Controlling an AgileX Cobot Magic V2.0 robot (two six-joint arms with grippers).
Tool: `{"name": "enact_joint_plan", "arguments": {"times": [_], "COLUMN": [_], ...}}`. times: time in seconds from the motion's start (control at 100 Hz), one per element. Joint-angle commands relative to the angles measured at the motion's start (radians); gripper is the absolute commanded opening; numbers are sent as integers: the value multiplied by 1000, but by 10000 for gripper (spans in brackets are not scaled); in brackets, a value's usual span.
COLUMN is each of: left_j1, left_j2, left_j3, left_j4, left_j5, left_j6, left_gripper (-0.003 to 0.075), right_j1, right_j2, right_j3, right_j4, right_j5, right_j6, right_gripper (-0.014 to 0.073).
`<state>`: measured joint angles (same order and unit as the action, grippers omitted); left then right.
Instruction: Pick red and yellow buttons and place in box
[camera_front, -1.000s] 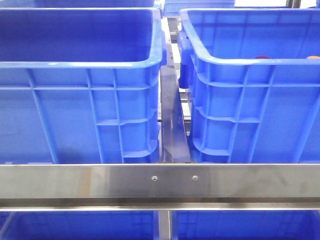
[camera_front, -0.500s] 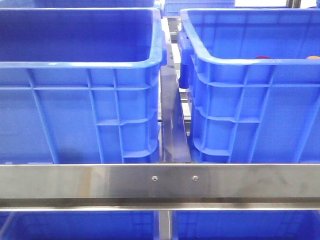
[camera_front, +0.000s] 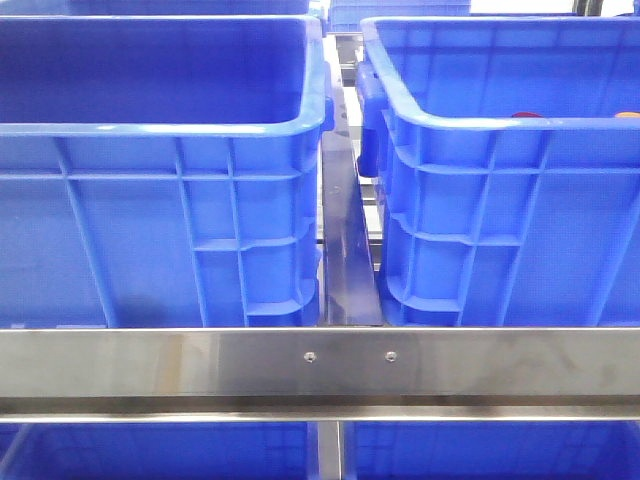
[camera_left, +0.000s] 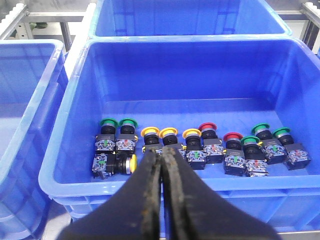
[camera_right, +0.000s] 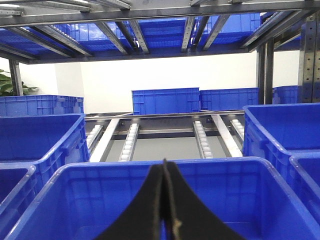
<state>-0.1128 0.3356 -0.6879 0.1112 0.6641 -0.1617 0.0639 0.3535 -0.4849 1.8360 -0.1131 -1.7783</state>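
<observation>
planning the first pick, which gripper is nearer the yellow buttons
Left. The left gripper, shut, hangs just above the crate holding the yellow buttons. The right gripper, also shut, looks over a different crate, no buttons in view.

The red and yellow buttons (camera_left: 200, 140) stand in a row on the floor of a blue crate, low in the frame's centre, mushroom caps up on black bodies, green-capped ones at either end. One yellow button (camera_left: 131, 164) lies tipped on its side at lower left. The box (camera_front: 160, 170), bright blue and ribbed, fills the upper left.
</observation>
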Motion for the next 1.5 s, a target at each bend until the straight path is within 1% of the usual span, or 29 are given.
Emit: {"name": "enact_joint_plan", "arguments": {"times": [0.0,0.4,0.51,0.64,0.7,0.82,0.95,1.04,1.12,1.31,1.49], "left_j1": [2,2,2,2,2,2,2,2,2,2,2], "left_j2": [10,10,10,10,3,-29,-98,-165,-231,-369,-372], "left_j3": [-24,-24,-24,-16,-1,77,210,304,379,530,623], "left_j4": [-4,-4,19,19,21,21,21,21,21,17,12], "left_j5": [-76,-76,-134,-151,-184,-308,-472,-549,-575,-575,-601], "left_j6": [-10,-10,-10,-10,-10,-10,-10,-10,-10,-10,-10], "left_gripper": [-19,-19,-19,-19,-19,-19,-19,-19,-19,-19,-19], "right_j1": [0,0,0,0,0,0,0,0,0,0,0], "right_j2": [6,6,6,6,6,6,6,6,6,6,7], "right_j3": [-25,-25,-25,-25,-25,-25,-25,-25,-25,-25,-25], "right_j4": [68,68,68,68,68,68,68,68,68,68,68], "right_j5": [23,23,23,23,23,23,23,23,23,23,24], "right_j6": [-3,-3,-3,-3,-3,-3,-3,-3,-3,-3,-3], "right_gripper": [-67,-67,-67,-67,-67,-67,-67,-67,-67,-67,-67]}}
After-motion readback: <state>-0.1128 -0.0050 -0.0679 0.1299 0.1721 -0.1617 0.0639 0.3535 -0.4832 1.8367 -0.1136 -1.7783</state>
